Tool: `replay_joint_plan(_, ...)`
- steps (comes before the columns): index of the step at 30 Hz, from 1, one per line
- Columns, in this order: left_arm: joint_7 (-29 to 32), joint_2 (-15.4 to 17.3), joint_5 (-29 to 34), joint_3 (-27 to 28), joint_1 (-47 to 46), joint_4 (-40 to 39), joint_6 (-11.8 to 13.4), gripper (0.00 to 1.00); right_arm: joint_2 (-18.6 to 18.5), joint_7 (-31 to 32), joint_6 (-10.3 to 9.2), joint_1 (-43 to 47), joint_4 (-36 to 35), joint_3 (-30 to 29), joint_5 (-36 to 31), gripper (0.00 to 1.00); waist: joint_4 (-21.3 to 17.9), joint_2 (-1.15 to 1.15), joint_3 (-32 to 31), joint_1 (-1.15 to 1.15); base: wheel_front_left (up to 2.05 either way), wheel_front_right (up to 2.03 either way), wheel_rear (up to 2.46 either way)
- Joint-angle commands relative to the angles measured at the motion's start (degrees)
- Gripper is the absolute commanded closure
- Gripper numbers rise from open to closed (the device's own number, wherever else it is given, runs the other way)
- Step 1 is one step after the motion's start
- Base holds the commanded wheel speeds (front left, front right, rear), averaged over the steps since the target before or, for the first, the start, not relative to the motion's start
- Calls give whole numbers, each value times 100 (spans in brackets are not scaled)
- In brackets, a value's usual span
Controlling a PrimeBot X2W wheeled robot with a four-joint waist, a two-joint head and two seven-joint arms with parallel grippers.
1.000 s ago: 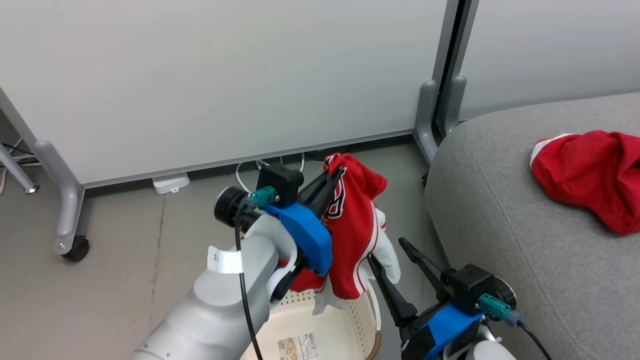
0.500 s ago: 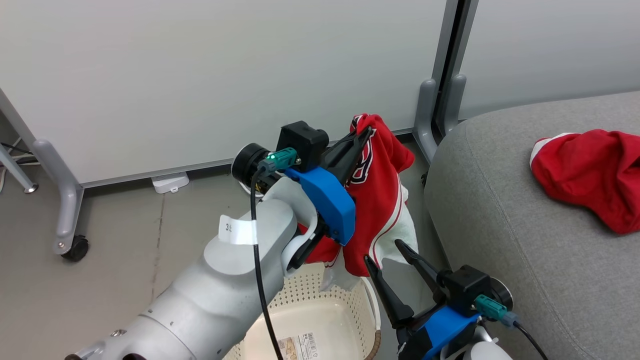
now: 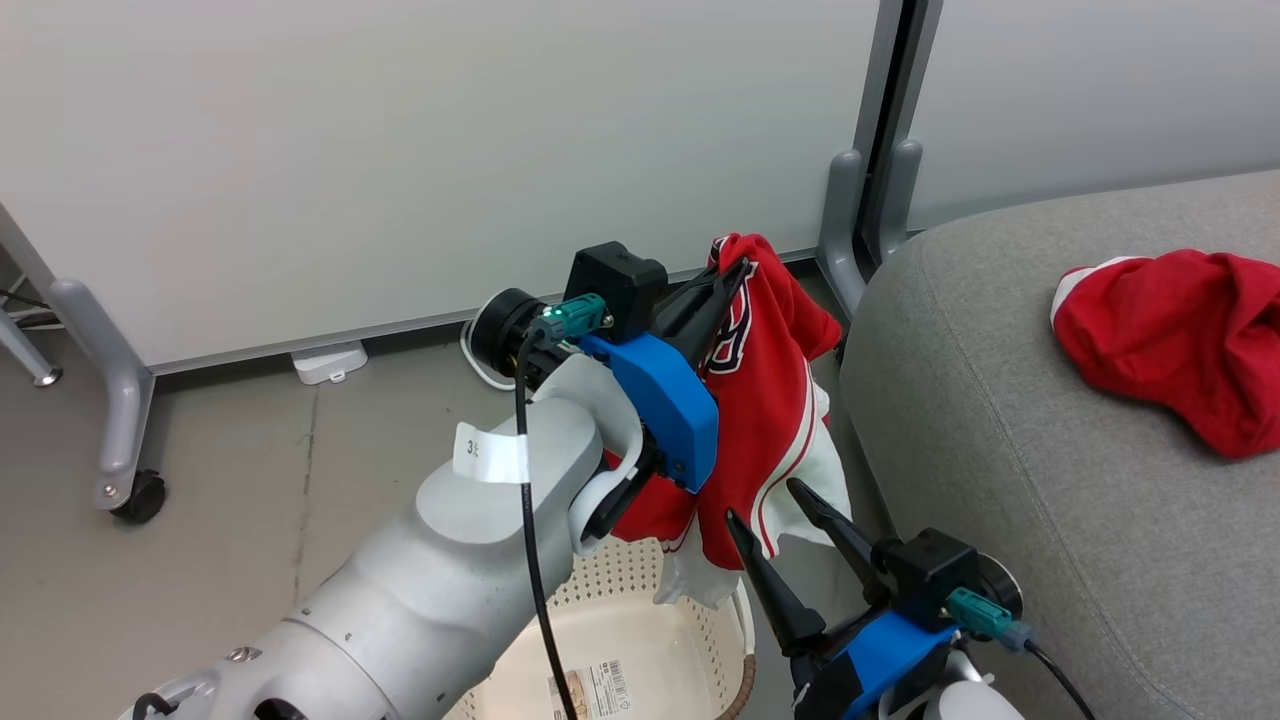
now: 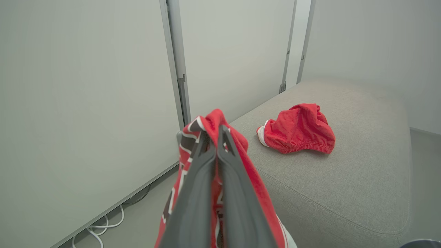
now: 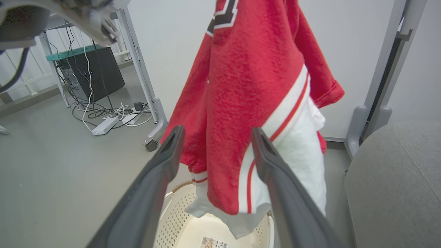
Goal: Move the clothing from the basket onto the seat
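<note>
Pale partition panels [image 3: 400, 150] on grey legs close off the back of the room. One castor [image 3: 140, 495] rests on the grey floor [image 3: 250, 470] well to the left of the left claw. A white power strip [image 3: 325, 362] lies at the panel foot, nearer the claw on that same side.

Left claw [image 3: 737, 272]: fingers pressed together, pinching the top fold of the jersey [image 3: 770, 400]. The cloth hangs free beneath the claw, red with a white side stripe and a white lower panel. Black, white-edged numbering shows just beside the fingertips.

Basket [image 3: 620, 640]: cream, perforated, on the floor below the left claw, with a label sticker on its bottom. The jersey's lowest hem dangles over the open mouth, clear of the basket bottom.

Right claw [image 3: 766, 502]: fingers spread wide, holding nothing. It sits lower than the left claw and to its right, tips aimed up at the hanging cloth. Whether the tips touch the jersey I cannot tell.

Sofa [image 3: 1000, 400]: light grey, right of both claws, its rounded edge just beside the right claw. A plain red garment [image 3: 1170, 340] lies crumpled on the seat, well apart from either claw, with its white trim on the side nearer them.
</note>
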Motion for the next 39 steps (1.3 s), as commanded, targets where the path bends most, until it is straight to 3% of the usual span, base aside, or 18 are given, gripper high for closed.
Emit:
replay_joint_plan(1,-46,2,-44,-31,-87,18,26,100,-4,-11,1,-78,16,8,10,0,-7,0,16,0,0,0,0)
replay_joint_plan(17,-130,3,-397,-414,-189,26,88,100,-2,217,1,-788,460,-172,49,0,-77,0,83,0,0,0,0)
replay_joint_plan(39,-145,3,-771,-805,-195,-155,109,100,-3,-231,1,-2095,2234,361,691,0,-24,0,72,0,0,0,0)
